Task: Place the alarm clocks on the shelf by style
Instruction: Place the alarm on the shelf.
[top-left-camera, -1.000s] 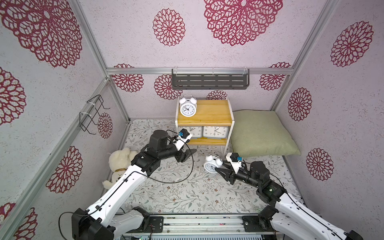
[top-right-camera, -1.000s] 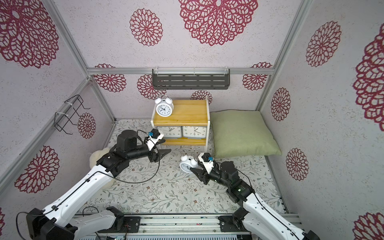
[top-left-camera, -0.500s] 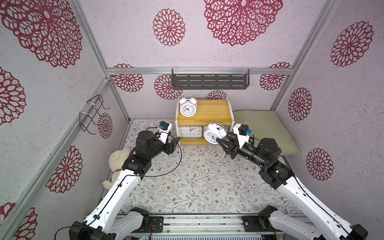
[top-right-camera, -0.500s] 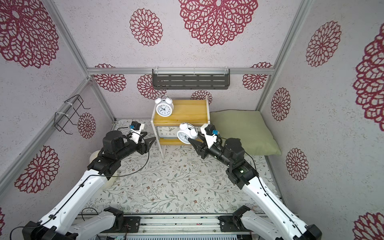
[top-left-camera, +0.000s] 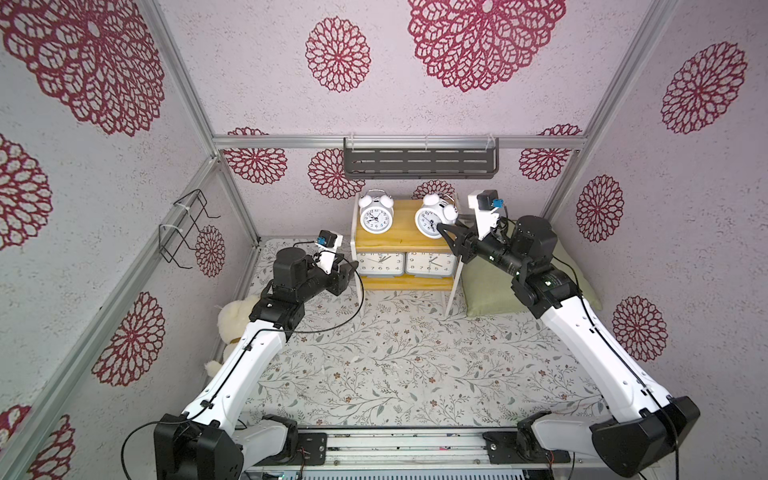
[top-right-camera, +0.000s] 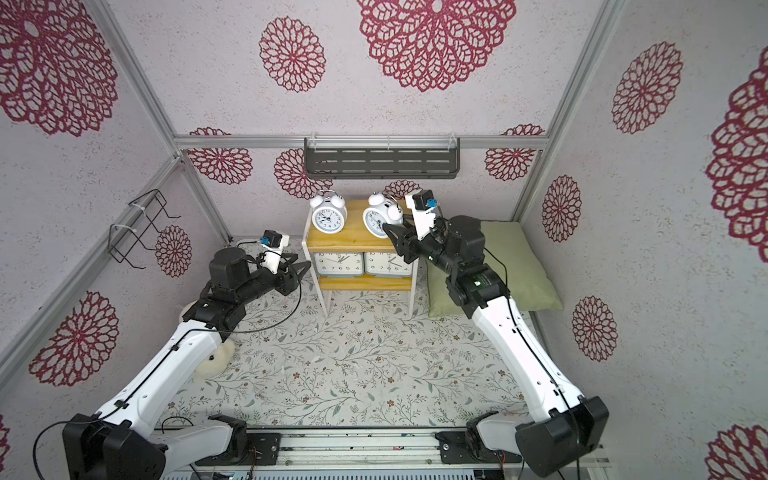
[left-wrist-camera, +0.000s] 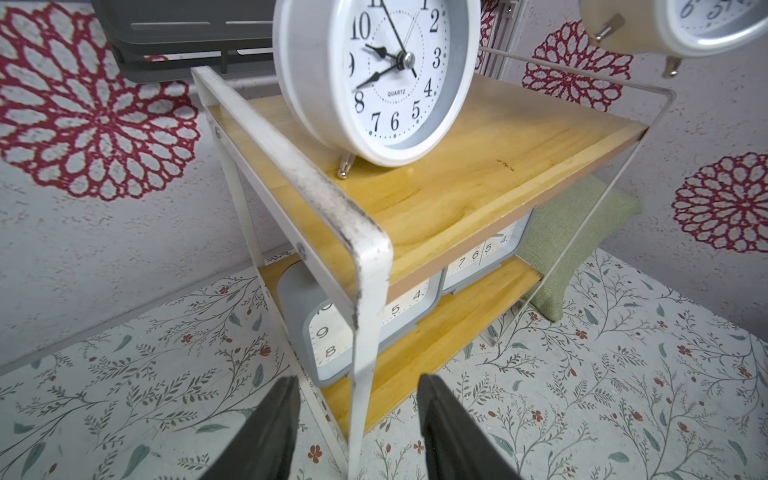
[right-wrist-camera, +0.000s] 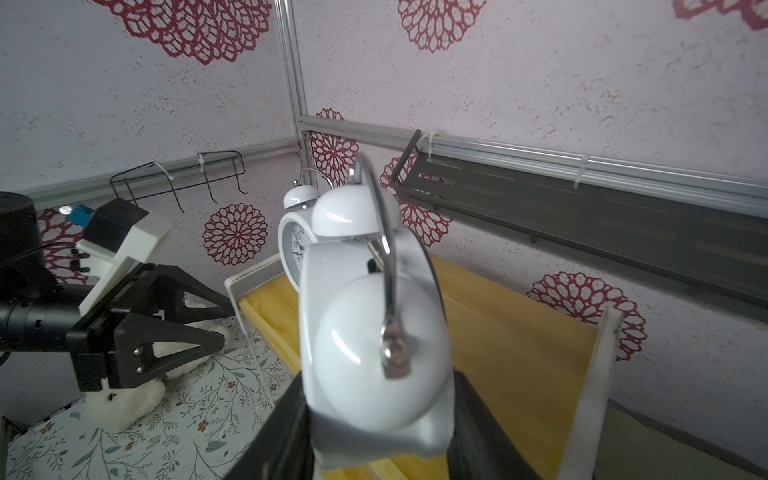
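The shelf (top-left-camera: 401, 244) stands against the back wall. Two grey rectangular alarm clocks (top-left-camera: 380, 264) (top-left-camera: 430, 264) sit side by side on its lower board. A white twin-bell clock (top-left-camera: 376, 216) stands on the left of the top board. My right gripper (right-wrist-camera: 376, 415) is shut on the second twin-bell clock (right-wrist-camera: 365, 332) and holds it tilted over the right of the top board (top-right-camera: 353, 239). My left gripper (left-wrist-camera: 357, 395) is open at the shelf's front left corner. The white frame leg (left-wrist-camera: 365, 332) runs between its fingers (left-wrist-camera: 282, 403), and neither finger touches it.
A green pillow (top-left-camera: 490, 286) lies right of the shelf, under my right arm. A cream plush toy (top-left-camera: 235, 316) lies by the left wall under my left arm. A dark grey slotted rack (top-left-camera: 419, 162) and a black wire holder (top-left-camera: 183, 232) hang on the walls.
My right gripper has lifted the twin-bell clock from the floor up to the shelf's top board. My left arm has swung back to the shelf's front left leg, and its jaws have narrowed.
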